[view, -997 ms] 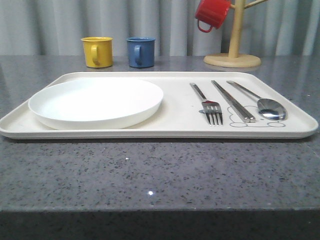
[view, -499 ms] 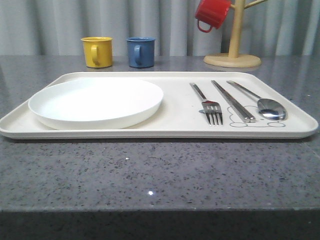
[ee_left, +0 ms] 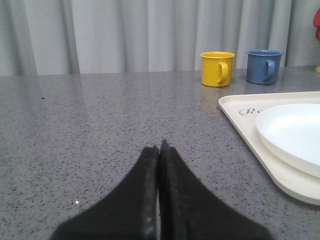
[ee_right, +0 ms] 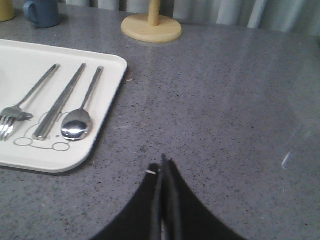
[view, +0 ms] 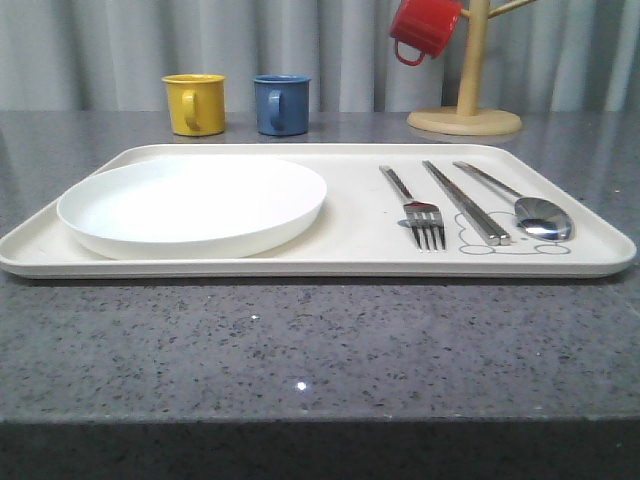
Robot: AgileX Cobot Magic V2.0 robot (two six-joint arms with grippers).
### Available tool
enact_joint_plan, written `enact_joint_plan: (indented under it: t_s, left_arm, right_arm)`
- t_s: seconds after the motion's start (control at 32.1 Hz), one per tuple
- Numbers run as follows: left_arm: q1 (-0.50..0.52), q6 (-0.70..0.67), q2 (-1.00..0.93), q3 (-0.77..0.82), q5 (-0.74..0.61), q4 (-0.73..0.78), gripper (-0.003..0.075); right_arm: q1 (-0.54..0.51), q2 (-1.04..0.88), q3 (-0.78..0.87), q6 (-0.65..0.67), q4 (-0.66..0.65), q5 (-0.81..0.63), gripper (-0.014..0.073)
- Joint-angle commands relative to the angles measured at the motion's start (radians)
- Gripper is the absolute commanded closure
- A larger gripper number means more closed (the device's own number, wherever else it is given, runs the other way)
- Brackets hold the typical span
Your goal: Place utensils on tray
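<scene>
The cream tray point(view: 350, 255) lies across the grey table. On its left half rests the white plate point(view: 192, 203). On its right half the fork point(view: 415, 208), the chopsticks point(view: 464, 201) and the spoon point(view: 525, 205) lie side by side. In the right wrist view the fork point(ee_right: 22, 102), chopsticks point(ee_right: 60, 101) and spoon point(ee_right: 82, 112) show on the tray point(ee_right: 75, 155), and my right gripper point(ee_right: 164, 161) is shut over bare table to the tray's right. My left gripper point(ee_left: 160, 146) is shut and empty over the table to the left of the tray point(ee_left: 235, 107) and plate point(ee_left: 292, 135).
A yellow mug point(view: 195, 103) and a blue mug point(view: 281, 103) stand behind the tray. A wooden mug stand point(view: 466, 118) with a red mug point(view: 424, 28) hanging on it is at the back right. Curtains close the back.
</scene>
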Motion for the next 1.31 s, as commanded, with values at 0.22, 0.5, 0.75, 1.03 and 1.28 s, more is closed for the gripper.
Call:
enact_joint_plan:
  t_s: [0.22,0.5,0.75,1.03,1.28]
  left_arm:
    - [0.001,-0.003,-0.025,0.002,-0.086,-0.008,0.0738]
    - [0.001,-0.003,-0.025,0.002,-0.086,-0.008,0.0738]
    - [0.001,-0.003,-0.025,0.002,-0.086,-0.008,0.0738]
    - [0.001,-0.003,-0.025,0.002,-0.086,-0.008,0.0738]
    - [0.001,-0.003,-0.025,0.002,-0.086,-0.008,0.0738]
  right_arm:
    - [-0.036,-0.137,0.364,-0.001,0.034,-0.556,0.0662]
    - [-0.042,-0.137,0.388,-0.001,0.047,-0.614,0.0662]
    - [-0.042,-0.137,0.388,-0.001,0.047,-0.614,0.0662]
    - [-0.044,-0.137,0.388,-0.001,0.047,-0.614,0.0662]
    - [-0.044,-0.137,0.388,-0.001,0.047,-0.614,0.0662]
